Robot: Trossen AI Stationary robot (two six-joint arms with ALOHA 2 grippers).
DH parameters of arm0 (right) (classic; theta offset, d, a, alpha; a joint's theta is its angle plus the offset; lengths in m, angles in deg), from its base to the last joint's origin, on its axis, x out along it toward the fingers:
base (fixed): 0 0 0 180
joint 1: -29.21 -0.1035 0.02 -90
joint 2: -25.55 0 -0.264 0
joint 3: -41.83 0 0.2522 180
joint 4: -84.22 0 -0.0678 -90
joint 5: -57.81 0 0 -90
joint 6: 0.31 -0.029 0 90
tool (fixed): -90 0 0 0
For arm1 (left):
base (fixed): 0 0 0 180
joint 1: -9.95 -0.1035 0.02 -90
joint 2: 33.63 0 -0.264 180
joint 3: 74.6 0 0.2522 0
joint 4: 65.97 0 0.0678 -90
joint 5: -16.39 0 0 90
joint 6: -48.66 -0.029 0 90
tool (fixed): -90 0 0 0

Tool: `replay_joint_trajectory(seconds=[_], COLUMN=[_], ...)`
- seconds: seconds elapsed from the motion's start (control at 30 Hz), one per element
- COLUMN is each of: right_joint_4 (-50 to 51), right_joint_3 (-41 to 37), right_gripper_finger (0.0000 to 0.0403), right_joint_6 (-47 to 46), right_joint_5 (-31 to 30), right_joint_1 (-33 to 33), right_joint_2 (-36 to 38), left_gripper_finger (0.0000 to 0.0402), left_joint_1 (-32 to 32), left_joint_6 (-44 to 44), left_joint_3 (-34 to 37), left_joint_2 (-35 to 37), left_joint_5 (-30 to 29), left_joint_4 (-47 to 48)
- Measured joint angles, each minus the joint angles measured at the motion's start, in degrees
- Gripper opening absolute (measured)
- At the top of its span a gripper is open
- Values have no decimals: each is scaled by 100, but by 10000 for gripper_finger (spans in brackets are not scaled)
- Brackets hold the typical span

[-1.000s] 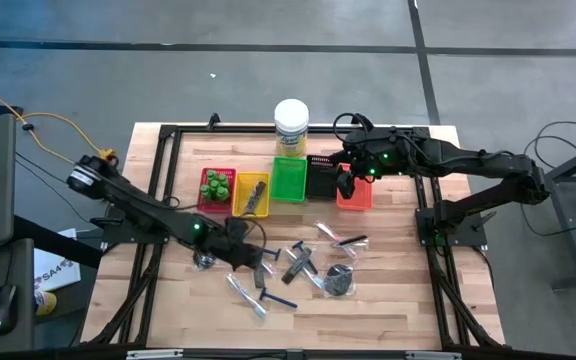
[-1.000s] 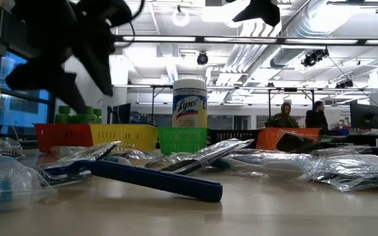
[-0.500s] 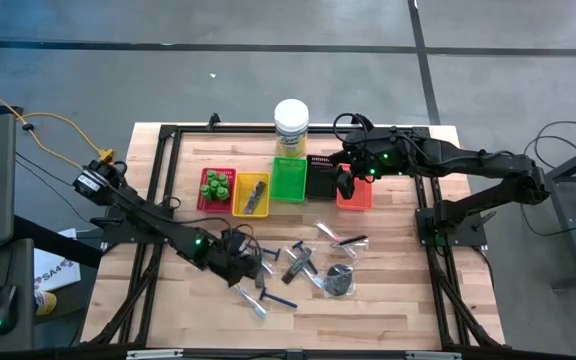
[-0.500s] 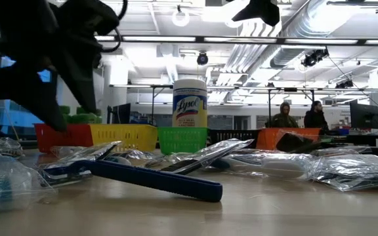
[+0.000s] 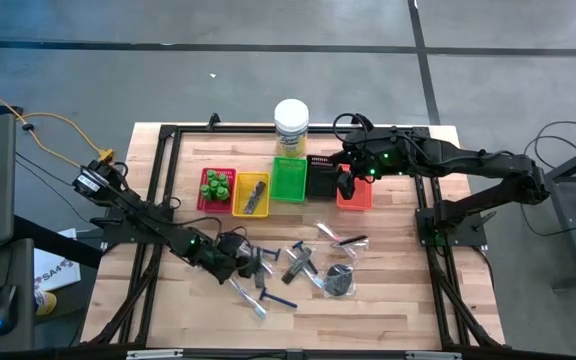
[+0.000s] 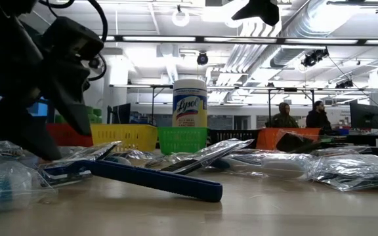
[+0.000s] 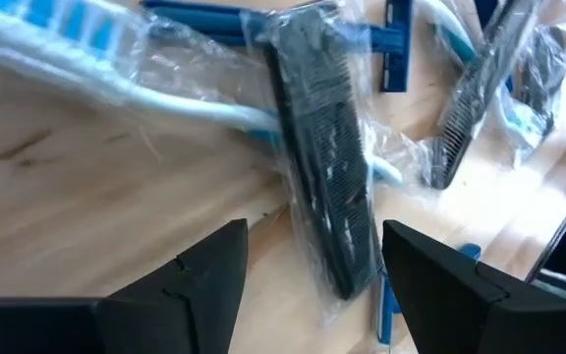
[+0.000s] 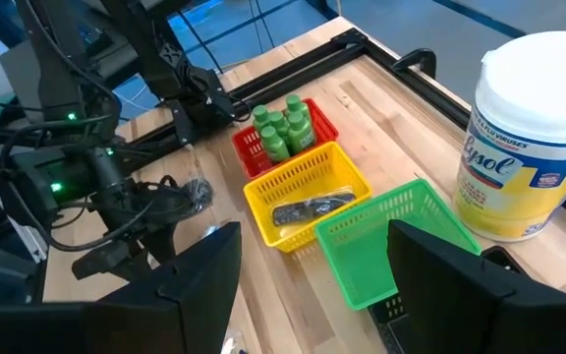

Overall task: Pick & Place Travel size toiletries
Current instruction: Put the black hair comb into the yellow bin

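Partly sorted so far: green bottles (image 5: 216,184) standing in the red tray (image 5: 204,201), a dark wrapped piece lying in the yellow tray (image 5: 251,209), both along the desk's (image 5: 388,300) far side near the Lysol canister (image 5: 291,128). Green tray (image 5: 289,180) apparently bare, orange tray (image 5: 356,198) partly hidden under the right arm. Still loose toward the near edge at mid-desk: blue razors (image 5: 276,299), a sleeved comb (image 7: 324,192), wrapped toothbrushes (image 7: 165,87), a dark shiny bundle (image 5: 339,281); most of the work judged left. Left claw (image 5: 240,265) stretched low over the left end of that scatter, jaws apart and empty, straddling the comb in the wrist view. Right claw (image 5: 346,186) poised above the orange tray near the far edge, jaws apart, holding nothing.
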Motion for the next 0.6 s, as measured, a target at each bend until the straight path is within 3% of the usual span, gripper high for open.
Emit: replay_joint_trajectory(seconds=[0.27,0.6], right_joint_4=[0,-44], right_joint_3=[0,0], right_gripper_finger=[244,244], right_joint_6=[-32,-35], right_joint_5=[0,0], right_joint_1=[0,0], right_joint_2=[0,0], left_gripper_finger=[228,228], left_joint_1=[-7,-9], left_joint_6=[-290,-115], left_joint_3=[2,-22], left_joint_2=[-110,-723], left_joint_5=[-11,114], left_joint_4=[-90,-1074])
